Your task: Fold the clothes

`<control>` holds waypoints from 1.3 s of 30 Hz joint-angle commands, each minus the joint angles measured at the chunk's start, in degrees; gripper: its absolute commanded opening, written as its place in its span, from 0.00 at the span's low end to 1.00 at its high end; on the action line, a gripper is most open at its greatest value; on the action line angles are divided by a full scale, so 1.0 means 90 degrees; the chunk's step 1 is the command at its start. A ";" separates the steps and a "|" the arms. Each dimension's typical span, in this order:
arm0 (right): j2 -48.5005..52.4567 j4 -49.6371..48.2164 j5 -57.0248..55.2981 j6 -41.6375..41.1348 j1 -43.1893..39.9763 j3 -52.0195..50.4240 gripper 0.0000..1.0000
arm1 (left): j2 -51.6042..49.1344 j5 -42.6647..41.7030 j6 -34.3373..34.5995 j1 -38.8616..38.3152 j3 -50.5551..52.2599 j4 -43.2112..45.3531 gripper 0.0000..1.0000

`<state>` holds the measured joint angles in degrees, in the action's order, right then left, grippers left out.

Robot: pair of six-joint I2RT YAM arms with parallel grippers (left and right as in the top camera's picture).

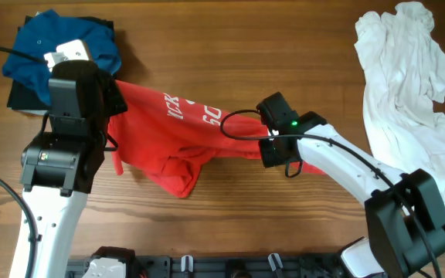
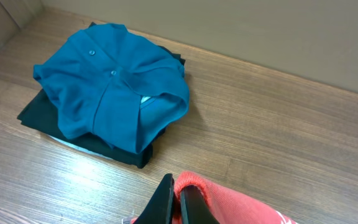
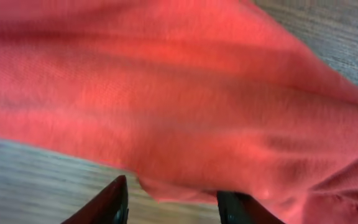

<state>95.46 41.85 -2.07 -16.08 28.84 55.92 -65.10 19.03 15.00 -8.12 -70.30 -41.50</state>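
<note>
- The task looked about halfway through, or a little less. A blue buttoned shirt [image 1: 45, 35] lay folded, somewhat loosely, on top of a flat black garment [image 1: 20, 96] at the far left of the wooden table [image 1: 246, 46]. I took these two as the finished stack.
- The red T-shirt [image 1: 176, 131], with white lettering, was the piece in hand. It was stretched across the middle of the table between the two arms, its lower part bunched and wrinkled, with no clean fold in it yet.
- A crumpled heap of white clothes [image 1: 408, 85] lay untouched at the far right, well apart from the red shirt. That was left to do, along with the whole fold of the red one.
- The left gripper [image 2: 178, 194] was pressed together on a corner of the red shirt, just beside the stack.
- The right gripper [image 3: 176, 202] had its fingers about half open, with the shirt's edge hanging between and above them, not clamped.
- Only the wrist views settled those grips, because from overhead the arms covered both sets of fingers.
- The left wrist view also showed the blue shirt's buttons and placket.
- Only the overhead view showed the white heap and the lettering.
</note>
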 commanded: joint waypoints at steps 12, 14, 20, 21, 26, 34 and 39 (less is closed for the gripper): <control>0.0036 -0.0891 -0.1508 -0.0772 0.0007 -0.0216 0.10 | 0.0005 0.0039 0.0097 0.0046 -0.0070 0.0058 0.04; 0.0034 -0.0933 -0.1683 -0.0884 0.0000 -0.0209 0.04 | 0.0005 0.0039 0.0097 0.0046 -0.0070 0.0061 0.04; -0.0517 -0.0066 -0.1678 -0.0869 -0.0185 0.0537 0.04 | 0.0005 0.0041 0.0092 0.0046 -0.0070 0.0063 0.04; -0.0680 0.0170 -0.1673 -0.0811 -0.0243 0.0724 0.04 | 0.0005 0.0044 0.0075 0.0046 -0.0070 0.0063 0.04; -0.1622 0.1603 -0.1630 -0.0236 -0.0678 0.2055 0.04 | 0.0007 0.0236 0.0053 0.0049 -0.0070 0.0058 0.04; -0.2137 0.3869 -0.1549 -0.0049 -0.1807 0.4255 0.04 | 0.0692 0.0226 0.0272 0.0690 -0.0073 0.0070 0.04; -0.2127 0.4262 -0.1503 -0.0022 -0.2603 0.4544 0.10 | 0.1494 0.0199 0.0265 0.1243 -0.0073 0.0056 0.04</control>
<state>76.64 79.75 -14.61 -17.10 9.52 95.79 -55.81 19.40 16.29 -0.12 -70.30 -41.30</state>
